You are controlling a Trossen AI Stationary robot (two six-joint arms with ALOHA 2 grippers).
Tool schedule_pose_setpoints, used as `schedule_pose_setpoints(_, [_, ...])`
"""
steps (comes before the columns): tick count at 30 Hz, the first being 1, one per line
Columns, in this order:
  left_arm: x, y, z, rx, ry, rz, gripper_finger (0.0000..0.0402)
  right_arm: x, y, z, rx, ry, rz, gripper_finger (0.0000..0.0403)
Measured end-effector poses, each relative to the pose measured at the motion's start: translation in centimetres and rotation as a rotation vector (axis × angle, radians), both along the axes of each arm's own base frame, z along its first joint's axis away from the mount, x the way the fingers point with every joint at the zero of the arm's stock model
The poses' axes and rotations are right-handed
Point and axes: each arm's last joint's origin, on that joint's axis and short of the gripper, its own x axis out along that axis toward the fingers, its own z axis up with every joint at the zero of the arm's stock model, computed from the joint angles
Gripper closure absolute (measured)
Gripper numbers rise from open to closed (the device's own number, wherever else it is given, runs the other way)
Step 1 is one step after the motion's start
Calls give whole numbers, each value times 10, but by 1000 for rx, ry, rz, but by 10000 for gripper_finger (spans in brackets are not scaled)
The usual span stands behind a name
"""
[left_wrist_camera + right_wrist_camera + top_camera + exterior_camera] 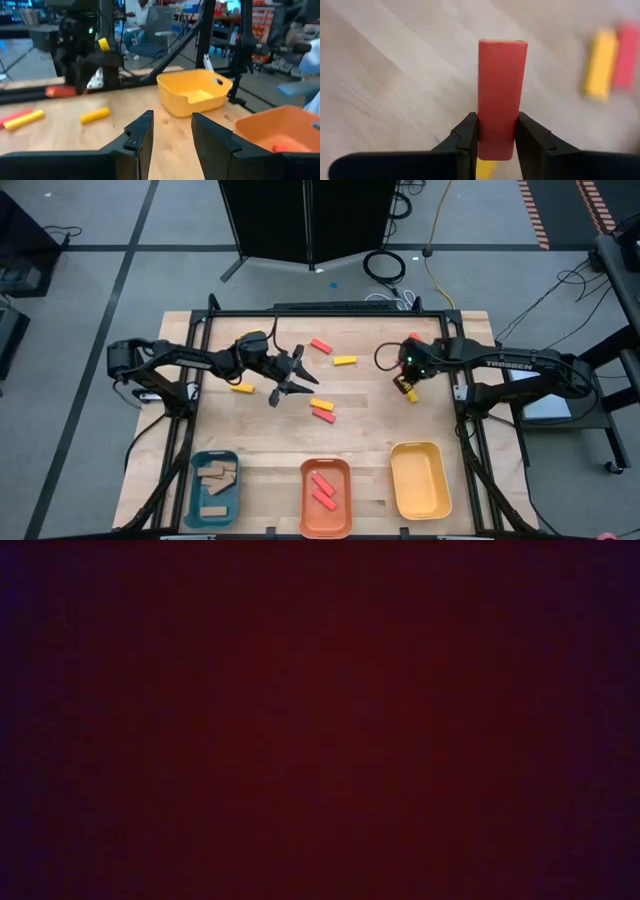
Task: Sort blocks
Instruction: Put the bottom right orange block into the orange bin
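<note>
My right gripper point(405, 387) hangs over the table's right side, shut on a red block point(500, 90). A yellow bit point(485, 170) shows right behind that block at the fingers; whether it is held too I cannot tell. My left gripper point(296, 375) stands open and level over the table's middle, with nothing between its fingers point(172, 122). Loose blocks lie flat on the wood: red point(320, 345), yellow point(345, 361), yellow point(242, 388), and a yellow point(321, 403) and red point(323, 415) pair. The low view is dark. My right gripper pinches the red block's two long sides near one end point(496, 137) between its two fingers. The fingers slant steeply down and the block runs across them, its free end point(502, 47) sticking out to the side. The block is clear of the table.
Three trays stand along the near edge: a blue one point(195, 500) with tan blocks, an orange one point(305, 500) with two red blocks, and a yellow one point(420, 478). A black frame rims the table. Bare wood lies between the loose blocks and the trays.
</note>
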Motion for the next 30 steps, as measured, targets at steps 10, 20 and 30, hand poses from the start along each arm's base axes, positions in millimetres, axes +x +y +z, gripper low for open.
schedule_pose_setpoints(10, [4, -6, 7, -184, 27, 173, 272, 33, -6, 20, -161, -339, 376, 328])
schedule_pose_setpoints(20, [12, -37, 16, -152, -84, 330, 272, 48, 10, 20, -93, -633, 686, 328])
schedule_pose_setpoints(30, [14, -57, 16, -123, -102, 370, 272, 62, 46, 12, -83, -878, 853, 328])
